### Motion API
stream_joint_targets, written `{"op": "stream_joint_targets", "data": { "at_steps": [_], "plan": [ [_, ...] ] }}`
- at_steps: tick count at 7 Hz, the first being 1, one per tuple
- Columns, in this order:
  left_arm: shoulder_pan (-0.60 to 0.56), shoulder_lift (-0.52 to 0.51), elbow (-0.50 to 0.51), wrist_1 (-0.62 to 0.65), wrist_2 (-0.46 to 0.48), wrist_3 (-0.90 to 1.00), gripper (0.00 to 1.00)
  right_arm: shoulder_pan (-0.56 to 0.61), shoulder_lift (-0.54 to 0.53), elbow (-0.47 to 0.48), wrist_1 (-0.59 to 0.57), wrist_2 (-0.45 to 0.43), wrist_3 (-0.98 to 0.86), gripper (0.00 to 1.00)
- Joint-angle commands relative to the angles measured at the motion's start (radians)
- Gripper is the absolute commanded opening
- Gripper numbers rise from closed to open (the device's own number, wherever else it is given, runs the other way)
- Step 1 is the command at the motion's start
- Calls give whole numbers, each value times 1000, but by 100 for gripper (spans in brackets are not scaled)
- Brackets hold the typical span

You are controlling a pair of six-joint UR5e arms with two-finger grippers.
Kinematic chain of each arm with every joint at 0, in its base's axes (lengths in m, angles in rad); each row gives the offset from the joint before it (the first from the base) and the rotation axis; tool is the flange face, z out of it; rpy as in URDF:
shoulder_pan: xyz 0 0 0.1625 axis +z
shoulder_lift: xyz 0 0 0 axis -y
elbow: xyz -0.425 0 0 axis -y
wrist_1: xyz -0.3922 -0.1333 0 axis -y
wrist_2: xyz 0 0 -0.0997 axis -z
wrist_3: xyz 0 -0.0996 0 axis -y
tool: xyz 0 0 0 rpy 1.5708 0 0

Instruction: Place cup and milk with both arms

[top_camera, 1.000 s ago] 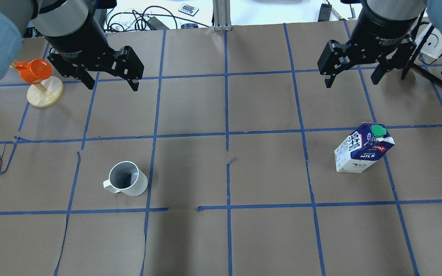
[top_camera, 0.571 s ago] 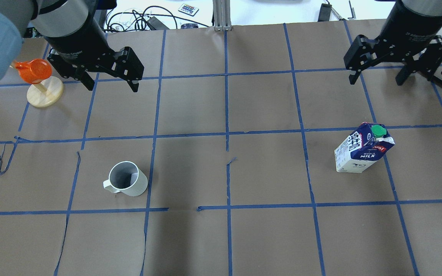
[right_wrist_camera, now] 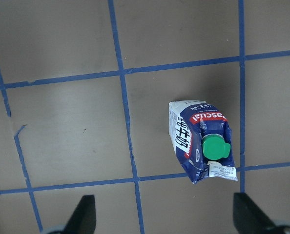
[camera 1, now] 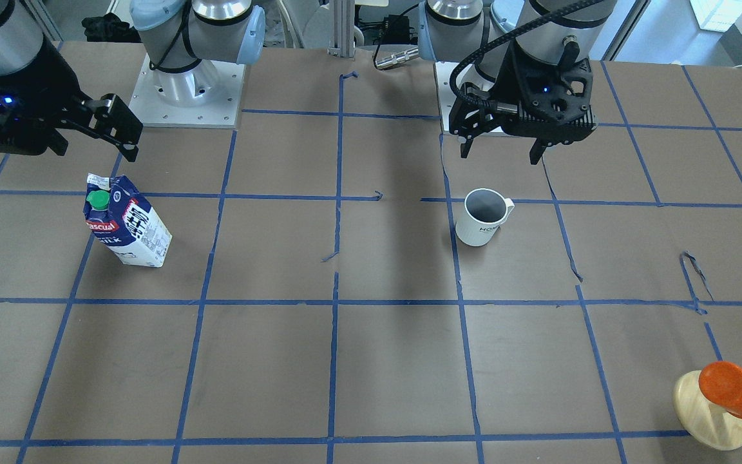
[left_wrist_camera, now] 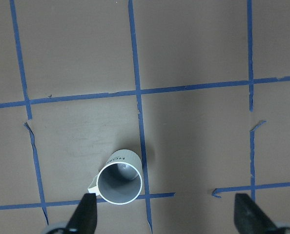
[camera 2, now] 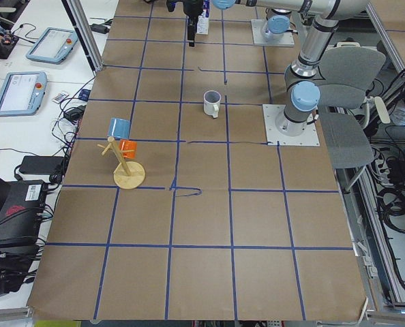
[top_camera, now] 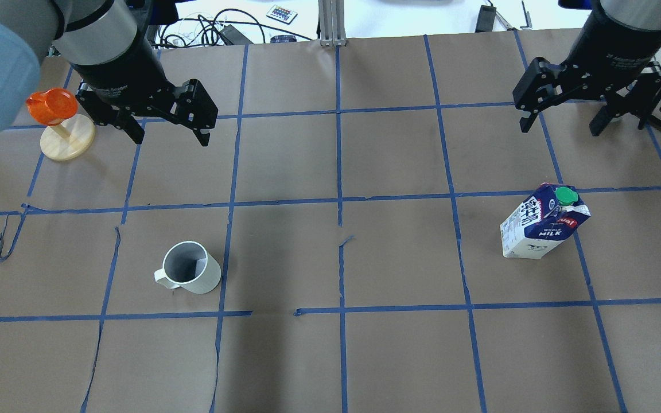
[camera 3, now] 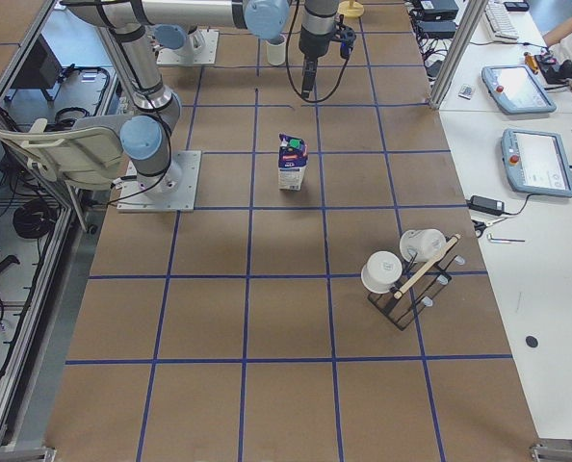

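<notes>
Overhead: left gripper (top_camera: 171, 136) hangs in the upper left of the frame, above the table (top_camera: 399, 160), jaws spread wide, nothing in them. An orange piece on a wooden stand (top_camera: 58, 123) sits just beside it at the frame's left edge. The cup (top_camera: 188, 275) stands upright lower left of centre, mouth up, handle toward frame left, right next to a blue tape line (top_camera: 228, 172). The right gripper (top_camera: 560, 127) is in the upper right, also wide open and empty. The milk carton (top_camera: 540, 226) stands right of centre, green cap on top, below that gripper in the frame and well apart from the cup. Left wrist view: cup low in the frame, just above the left-hand fingertip (left_wrist_camera: 85, 214). Right wrist view: carton right of centre, clear of both fingertips at the bottom edge. Neither gripper touches anything.
</notes>
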Motion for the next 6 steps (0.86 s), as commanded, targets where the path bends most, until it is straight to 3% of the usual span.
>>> {"op": "stream_joint_targets", "data": {
  "at_steps": [1,3,4,6],
  "plan": [
    [2,2,-17,0,1,1,100,35,6,4,1,-16,3,100],
    [2,2,-43,6,-3,1,100,-21,24,15,-6,-19,-85,100],
    [2,0,-50,1,-5,-4,100,-104,35,39,-14,-15,-166,100],
    [-1,3,-221,17,-3,-85,100,-146,44,139,-75,-24,-219,100]
  ]
}}
